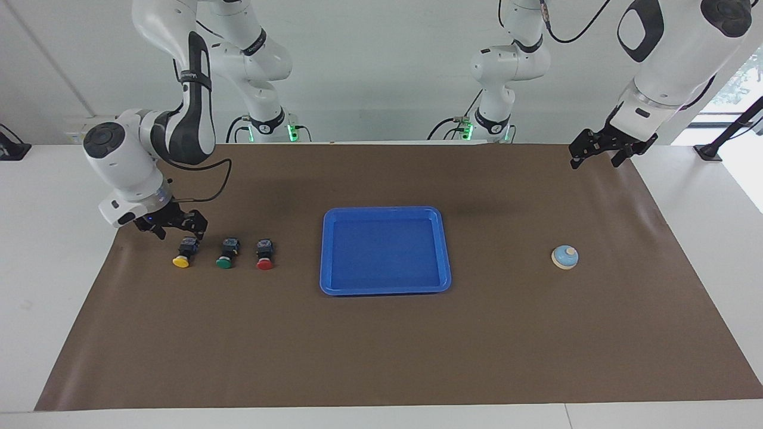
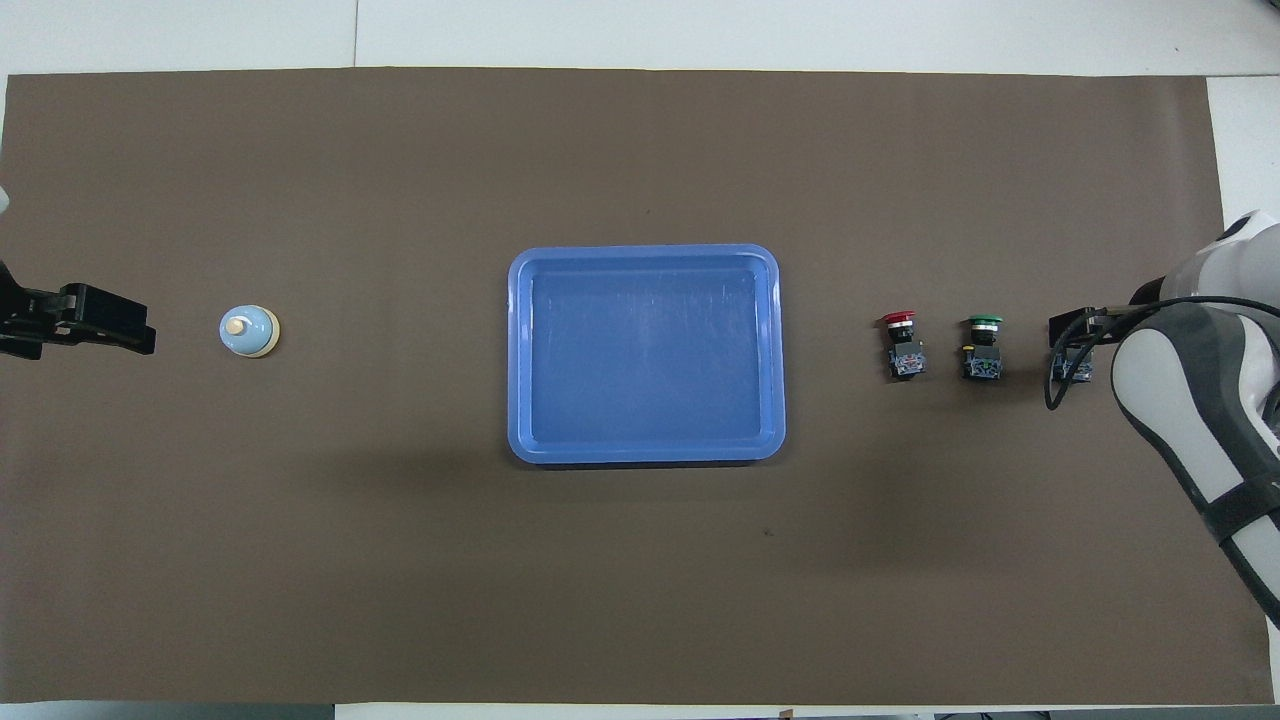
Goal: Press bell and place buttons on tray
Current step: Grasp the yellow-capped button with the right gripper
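Right gripper [image 1: 173, 227] noted low by yellow-capped black push-button switch [image 1: 185, 252], on robot side of it; fingers open. Switch laid on side, long axis toward and away from robots. Green-capped switch [image 1: 227, 254], red-capped switch [image 1: 264, 254] ranged beside it toward shallow bright-blue plastic tray [image 1: 385, 251], mid-mat. Small light-blue dome bell [image 1: 564, 257] found at left arm's end. Left gripper [image 1: 602, 150] held raised, waiting; fingers open.

So the tray [image 1: 385, 250] sits mid-mat [image 1: 381, 357], with the three buttons [image 1: 224, 252] in a row toward the right arm's end and the bell [image 1: 564, 257] well apart toward the left arm's end. Right gripper [image 1: 179, 226] hangs just beside the outermost button; left gripper [image 1: 608, 146] is over the middle of the mat's end edge.
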You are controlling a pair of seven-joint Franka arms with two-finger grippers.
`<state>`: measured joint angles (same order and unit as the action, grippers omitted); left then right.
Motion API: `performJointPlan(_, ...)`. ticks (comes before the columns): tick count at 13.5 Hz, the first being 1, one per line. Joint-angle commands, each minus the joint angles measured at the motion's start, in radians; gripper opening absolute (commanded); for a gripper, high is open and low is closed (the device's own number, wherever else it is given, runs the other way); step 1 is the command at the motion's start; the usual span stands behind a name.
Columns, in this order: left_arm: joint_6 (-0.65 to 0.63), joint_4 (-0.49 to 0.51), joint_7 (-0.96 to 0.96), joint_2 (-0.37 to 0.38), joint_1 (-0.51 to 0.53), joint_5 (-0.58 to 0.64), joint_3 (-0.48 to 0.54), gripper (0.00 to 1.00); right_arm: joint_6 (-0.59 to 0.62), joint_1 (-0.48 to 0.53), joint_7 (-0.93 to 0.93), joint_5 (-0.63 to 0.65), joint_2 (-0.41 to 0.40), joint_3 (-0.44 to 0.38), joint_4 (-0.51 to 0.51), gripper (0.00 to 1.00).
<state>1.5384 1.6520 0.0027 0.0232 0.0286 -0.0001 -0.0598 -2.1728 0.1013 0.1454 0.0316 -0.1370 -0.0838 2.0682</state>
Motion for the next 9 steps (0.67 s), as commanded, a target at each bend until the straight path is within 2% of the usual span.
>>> performJointPlan(1,-0.004,-0.006,-0.003,0.006,-0.009,-0.008,0.009,1.00,-0.028,0.015,0.068,-0.001,0.028,0.003,0.061,1.00)
performJointPlan(3,-0.004,-0.006,-0.003,0.006,-0.009,-0.008,0.009,1.00,-0.035,0.041,0.085,-0.001,0.010,0.001,0.067,1.00)
performJointPlan(6,-0.004,-0.006,-0.003,0.006,-0.009,-0.008,0.009,1.00,-0.110,0.072,0.094,-0.001,-0.035,0.001,0.078,1.00)
performJointPlan(9,-0.004,-0.006,-0.003,0.006,-0.007,-0.008,0.009,1.00,-0.168,0.068,0.031,-0.001,-0.075,0.001,0.078,1.00)
